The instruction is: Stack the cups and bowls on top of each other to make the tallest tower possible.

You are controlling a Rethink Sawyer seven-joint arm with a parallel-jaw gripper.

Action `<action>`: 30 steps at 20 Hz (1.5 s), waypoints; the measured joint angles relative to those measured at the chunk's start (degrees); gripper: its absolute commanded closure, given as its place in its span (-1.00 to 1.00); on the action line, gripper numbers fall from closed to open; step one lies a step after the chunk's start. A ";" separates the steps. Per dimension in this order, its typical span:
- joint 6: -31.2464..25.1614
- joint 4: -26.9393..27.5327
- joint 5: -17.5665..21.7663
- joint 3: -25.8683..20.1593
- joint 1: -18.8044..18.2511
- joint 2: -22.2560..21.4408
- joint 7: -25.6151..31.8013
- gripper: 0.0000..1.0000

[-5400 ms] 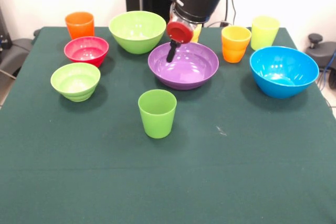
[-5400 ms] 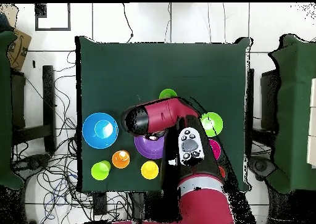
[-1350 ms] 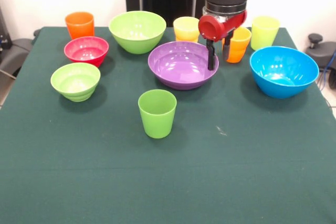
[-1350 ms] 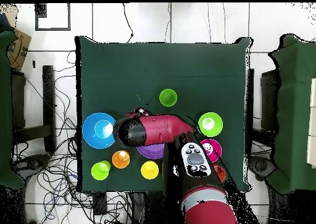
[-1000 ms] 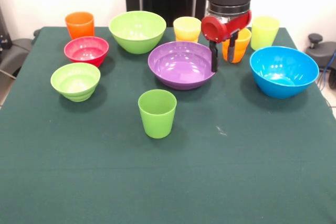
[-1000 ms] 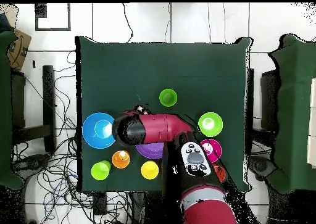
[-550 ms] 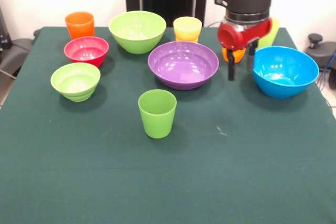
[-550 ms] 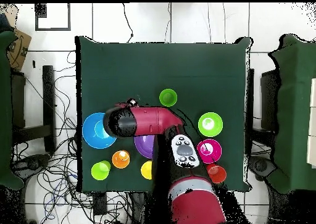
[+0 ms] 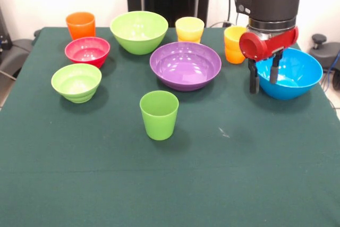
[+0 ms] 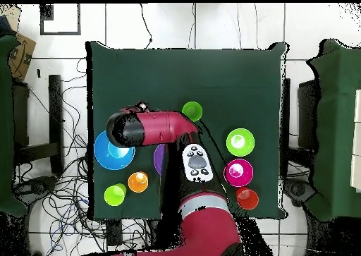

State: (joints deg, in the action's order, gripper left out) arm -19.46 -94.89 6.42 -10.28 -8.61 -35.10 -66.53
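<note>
Dark green tablecloth [image 9: 106, 174], cardboard box [image 10: 20, 52], tangled floor cables [image 10: 67, 197].

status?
Hand open, empty, straddling near rim of blue bowl. No tower yet; all cups and bowls sit singly. Nothing in the way.

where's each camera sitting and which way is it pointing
Front view: across the table, facing the robot; shows the arm coming down, the open gripper at the blue bowl's rim.
Overhead view: above the table, looking straight down; shows the red arm from the bottom edge.
Shared: blue bowl, green cup, arm.
</note>
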 measured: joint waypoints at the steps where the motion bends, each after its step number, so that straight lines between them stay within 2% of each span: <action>1: 0.00 -0.01 0.01 0.11 0.22 -0.04 -0.25 -1.00; 11: -0.25 -0.02 0.01 2.96 3.95 -0.41 -1.14 -1.00; 15: -2.60 -0.01 0.01 3.87 5.83 -0.39 -1.14 -1.00; 30: -4.46 0.00 1.45 4.65 6.65 -0.19 -1.14 -1.00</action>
State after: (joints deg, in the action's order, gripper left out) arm -23.92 -94.89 7.87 -5.62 -1.96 -35.29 -67.67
